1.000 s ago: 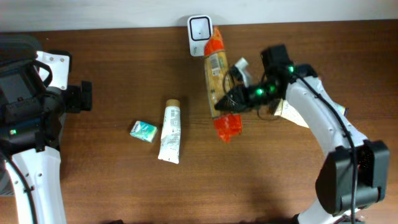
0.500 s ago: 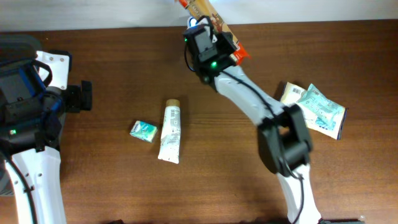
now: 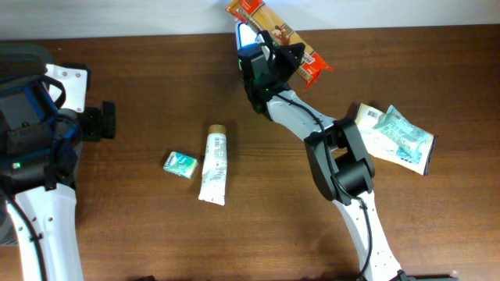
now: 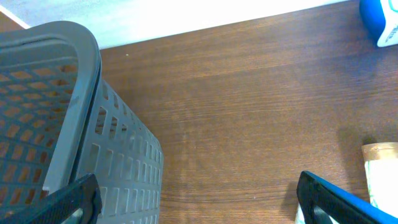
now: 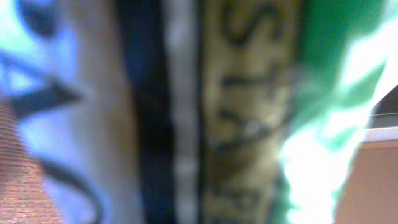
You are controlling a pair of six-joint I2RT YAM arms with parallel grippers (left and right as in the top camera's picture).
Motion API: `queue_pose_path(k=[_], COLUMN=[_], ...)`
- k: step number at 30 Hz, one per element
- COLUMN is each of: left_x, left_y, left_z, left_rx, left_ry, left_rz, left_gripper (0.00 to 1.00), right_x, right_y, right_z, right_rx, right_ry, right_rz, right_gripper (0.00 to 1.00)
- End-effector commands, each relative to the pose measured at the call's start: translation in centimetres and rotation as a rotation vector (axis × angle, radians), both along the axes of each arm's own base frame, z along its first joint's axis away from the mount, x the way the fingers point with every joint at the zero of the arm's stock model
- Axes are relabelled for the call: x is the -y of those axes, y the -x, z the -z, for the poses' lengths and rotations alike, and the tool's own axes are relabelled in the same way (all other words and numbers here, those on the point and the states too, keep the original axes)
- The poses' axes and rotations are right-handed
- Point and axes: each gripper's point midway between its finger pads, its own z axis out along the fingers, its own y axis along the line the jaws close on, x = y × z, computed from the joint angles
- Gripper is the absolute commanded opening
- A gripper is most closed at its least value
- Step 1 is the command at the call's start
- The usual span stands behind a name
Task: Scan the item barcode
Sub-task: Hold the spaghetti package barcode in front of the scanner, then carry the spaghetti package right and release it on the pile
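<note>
Right tool (image 3: 275,51) is clamped narrow on the snack pack (image 3: 269,27) – orange ends, tan middle – and holds it up off the desk (image 3: 312,226) at the far edge by the wall. The pack sits tilted, one orange end poking out past the tool on one side, the other end sticking up over the wall strip. The white barcode scanner (image 3: 243,33) is right beside the tool, mostly hidden behind the tool and the pack, so I can't tell which face of the pack points at it. The right wrist view is just a blurry close-up of wrapper print – green, yellow, a dark stripe – filling the whole frame.

Left tool (image 4: 196,202) is spread wide with nothing between its fingers (image 4: 68,200), hanging high over bare wood. A grey slatted basket (image 4: 56,118) is just beside it. Further out from it, the capped end of a tube (image 4: 380,165) peeks in, and something blue and white (image 4: 380,22) sits at the far corner of that view.

Well apart from the right tool, lying on the desk: the white tube (image 3: 213,165), a small teal box (image 3: 180,165) just beside it, and a couple of teal-and-white pouches (image 3: 398,136) over by the right arm's side.
</note>
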Motion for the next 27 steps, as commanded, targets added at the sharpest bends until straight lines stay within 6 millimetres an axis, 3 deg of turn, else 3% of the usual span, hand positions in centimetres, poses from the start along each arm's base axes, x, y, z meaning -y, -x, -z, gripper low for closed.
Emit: queue_pose_path(k=[1,9,12,15,17,20,22,24,25,27], left_x=[0.0,0.0,0.0,0.0,0.0,0.0,0.0,0.0,0.0,0.0], left_y=[-0.1,-0.1,-0.1,-0.1,-0.1,-0.1,-0.1,-0.1,-0.1,-0.1], left_z=[-0.2,-0.2,-0.2,-0.2,-0.2,-0.2,-0.2,-0.2,-0.2,-0.2], left_rx=[0.005,0.005,0.005,0.005,0.005,0.005,0.005,0.005,0.005,0.005], left_ry=[-0.007,-0.007,-0.007,-0.007,-0.007,-0.007,-0.007,-0.007,-0.007,-0.007], left_rz=[0.014,0.014,0.014,0.014,0.014,0.014,0.014,0.014,0.014,0.014], left_gripper=[0.99,0.99,0.99,0.99,0.99,0.99,0.99,0.99,0.99,0.99], right_x=[0.1,-1.3,-3.2,-5.5,-7.6,-8.1,-6.6,-2.8,1.2,6.6], right_y=[0.0,0.4,1.4,3.4,6.4,10.8,14.0,16.5,18.0,20.1], right_z=[-4.0,-4.1,-6.7,-9.8,-11.9,-14.5,-16.3,-16.7,-15.5,-12.9], right_rx=[0.117,0.114,0.132,0.107,0.018,-0.082,-0.131,-0.168,-0.191,-0.244], right_ry=[-0.053,-0.053,-0.068,-0.152,-0.371,-0.684,-0.919,-1.063,-1.108,-1.089], right_rz=[0.040,0.018,-0.018,-0.100,-0.223,-0.286,-0.244,-0.105,0.068,0.297], right_gripper=[0.04,0.04,0.04,0.04,0.04,0.04,0.04,0.04,0.04,0.04])
